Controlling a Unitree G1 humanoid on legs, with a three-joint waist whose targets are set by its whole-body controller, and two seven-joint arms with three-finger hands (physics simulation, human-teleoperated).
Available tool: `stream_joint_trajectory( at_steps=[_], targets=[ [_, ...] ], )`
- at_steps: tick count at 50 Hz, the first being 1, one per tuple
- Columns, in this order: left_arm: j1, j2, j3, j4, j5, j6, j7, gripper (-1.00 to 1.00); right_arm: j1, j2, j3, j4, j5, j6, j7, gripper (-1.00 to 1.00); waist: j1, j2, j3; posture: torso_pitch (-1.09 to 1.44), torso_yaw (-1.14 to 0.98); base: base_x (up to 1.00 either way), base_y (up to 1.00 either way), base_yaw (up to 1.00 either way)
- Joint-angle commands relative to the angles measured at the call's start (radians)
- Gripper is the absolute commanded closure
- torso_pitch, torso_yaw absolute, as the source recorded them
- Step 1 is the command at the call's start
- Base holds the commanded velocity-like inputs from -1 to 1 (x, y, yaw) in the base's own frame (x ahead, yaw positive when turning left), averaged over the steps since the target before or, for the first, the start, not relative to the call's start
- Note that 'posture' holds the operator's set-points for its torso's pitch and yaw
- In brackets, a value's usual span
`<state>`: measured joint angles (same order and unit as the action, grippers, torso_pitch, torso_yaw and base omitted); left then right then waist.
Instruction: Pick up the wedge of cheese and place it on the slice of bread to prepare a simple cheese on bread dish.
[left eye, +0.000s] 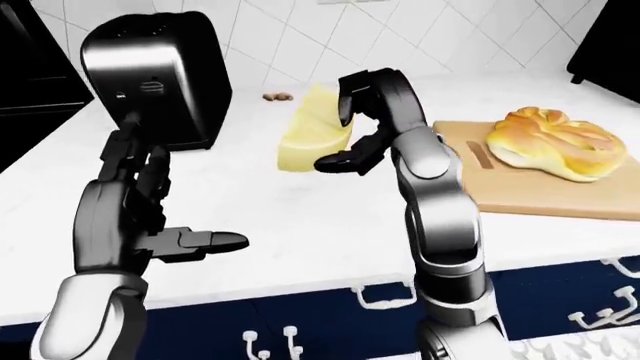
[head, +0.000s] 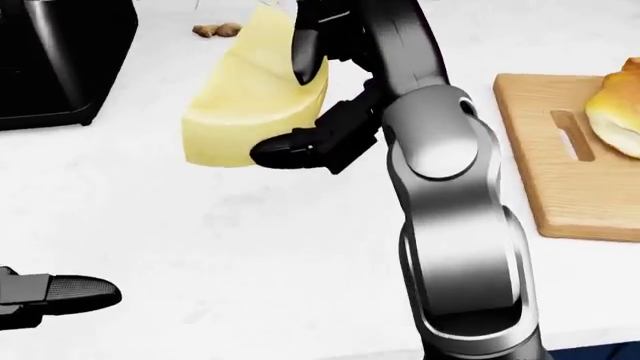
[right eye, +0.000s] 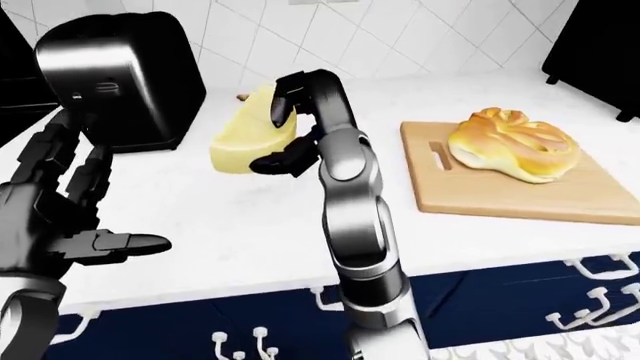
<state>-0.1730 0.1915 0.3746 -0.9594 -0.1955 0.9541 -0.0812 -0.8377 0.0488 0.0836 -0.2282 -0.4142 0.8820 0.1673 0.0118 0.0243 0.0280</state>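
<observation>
White bench (left eye: 300, 225) carries everything: right hand (head: 305, 105) grasps the pale yellow cheese wedge (head: 250, 105) (left hand (left eye: 175, 244) released, idle); golden bread (left eye: 555, 142) lies to its right on the wooden board (left eye: 520, 187).

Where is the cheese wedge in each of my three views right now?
Left-eye view: cheese wedge at upper centre, just left of the right hand.
Head view: cheese wedge at upper left of centre, large, fingers over its right edge.
Right-eye view: cheese wedge left of centre, upper half.
Shared landmark: the wooden cutting board lies to its right in all three.
</observation>
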Motion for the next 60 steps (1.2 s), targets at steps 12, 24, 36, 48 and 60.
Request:
stream_joint_trajectory(
  at_steps=[12, 24, 36, 48, 60],
  targets=[
    [-0.017, 0.007, 0.001, -0.021, -0.009, -0.015, 0.003, -1.0, -0.051, -0.005, -0.013, -0.062, 0.001, -0.009, -0.008, 1.0, 0.001, 0.004, -0.008, 0.0, 0.0, 0.0, -0.35, 0.0],
    [-0.009, 0.009, 0.012, -0.018, -0.015, -0.026, -0.001, -1.0, -0.097, -0.007, -0.014, -0.103, 0.015, 0.035, -0.013, 1.0, -0.013, 0.057, -0.016, 0.0, 0.0, 0.0, -0.21, 0.0],
    [-0.011, 0.011, 0.019, -0.02, -0.019, -0.023, -0.002, -1.0, -0.099, -0.009, -0.017, -0.102, 0.023, 0.032, -0.023, 1.0, 0.007, -0.046, -0.021, 0.0, 0.0, 0.0, -0.58, 0.0],
    [-0.01, 0.014, 0.023, -0.022, -0.026, -0.022, 0.001, -1.0, -0.133, -0.014, -0.03, -0.115, 0.058, 0.022, -0.052, 1.0, -0.003, -0.011, -0.006, 0.0, 0.0, 0.0, -0.5, 0.0],
    [-0.013, 0.016, 0.022, -0.027, -0.029, -0.013, 0.004, -1.0, -0.131, -0.02, -0.03, -0.113, 0.076, 0.02, -0.063, 1.0, -0.007, 0.048, -0.01, 0.0, 0.0, 0.0, -0.4, 0.0]
  ],
)
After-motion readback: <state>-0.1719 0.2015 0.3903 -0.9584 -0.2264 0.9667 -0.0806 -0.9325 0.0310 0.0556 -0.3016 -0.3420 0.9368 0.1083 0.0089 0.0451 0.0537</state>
